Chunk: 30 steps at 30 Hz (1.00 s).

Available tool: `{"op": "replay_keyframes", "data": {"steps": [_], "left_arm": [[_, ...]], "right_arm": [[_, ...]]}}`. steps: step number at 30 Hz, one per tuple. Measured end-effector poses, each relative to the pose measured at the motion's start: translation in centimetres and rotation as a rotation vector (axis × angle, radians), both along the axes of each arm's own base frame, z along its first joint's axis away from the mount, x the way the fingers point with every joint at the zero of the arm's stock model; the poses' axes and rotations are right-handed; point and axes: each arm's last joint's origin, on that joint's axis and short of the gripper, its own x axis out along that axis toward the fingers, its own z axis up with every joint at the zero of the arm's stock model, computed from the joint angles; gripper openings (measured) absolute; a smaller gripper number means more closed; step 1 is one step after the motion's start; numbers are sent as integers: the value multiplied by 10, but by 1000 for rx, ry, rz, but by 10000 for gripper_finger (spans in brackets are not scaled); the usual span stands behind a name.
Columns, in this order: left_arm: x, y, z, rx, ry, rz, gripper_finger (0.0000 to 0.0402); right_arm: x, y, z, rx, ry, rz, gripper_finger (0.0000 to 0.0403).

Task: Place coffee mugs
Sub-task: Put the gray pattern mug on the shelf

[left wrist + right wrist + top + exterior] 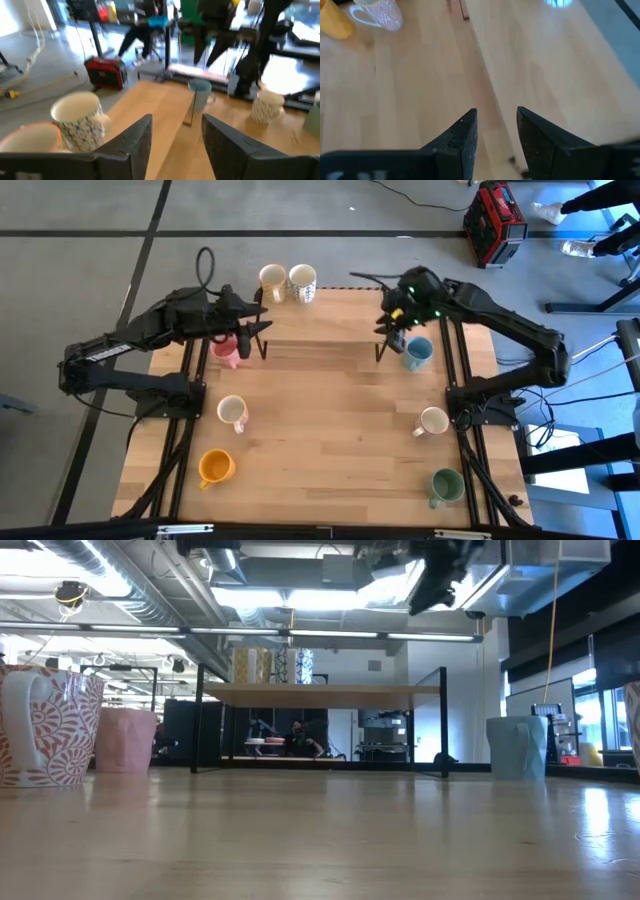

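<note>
**A:** Both sets of fingers are apart and holding nothing. The left gripper [262,330] hangs at upper left of the high view, just beside the small pink ceramic mug [226,350]. The right gripper [390,330] is beside the light blue ceramic mug [417,353], upper right.

**B:** I'd drop straight over the rim and square up to the handle before closing. The low view shows both mugs upright on either side of a raised wooden shelf [325,693]. From overhead that just reads as tabletop.
</note>
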Motion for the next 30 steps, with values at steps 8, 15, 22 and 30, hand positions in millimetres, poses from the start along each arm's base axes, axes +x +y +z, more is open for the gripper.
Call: {"op": "replay_keyframes", "data": {"steps": [8, 15, 22, 30], "left_arm": [[11, 5, -12, -17, 91, 37, 182], [11, 5, -12, -3, 95, 35, 183], [11, 5, -12, -2, 95, 35, 183], [11, 5, -12, -2, 95, 34, 183]], "right_arm": [[-40, 19, -37, 155, 69, -298, 129], [-61, 32, -68, 488, 211, -619, 129], [-67, 37, -97, 620, 341, -724, 129], [-72, 38, -109, 575, 406, -760, 130]]}}
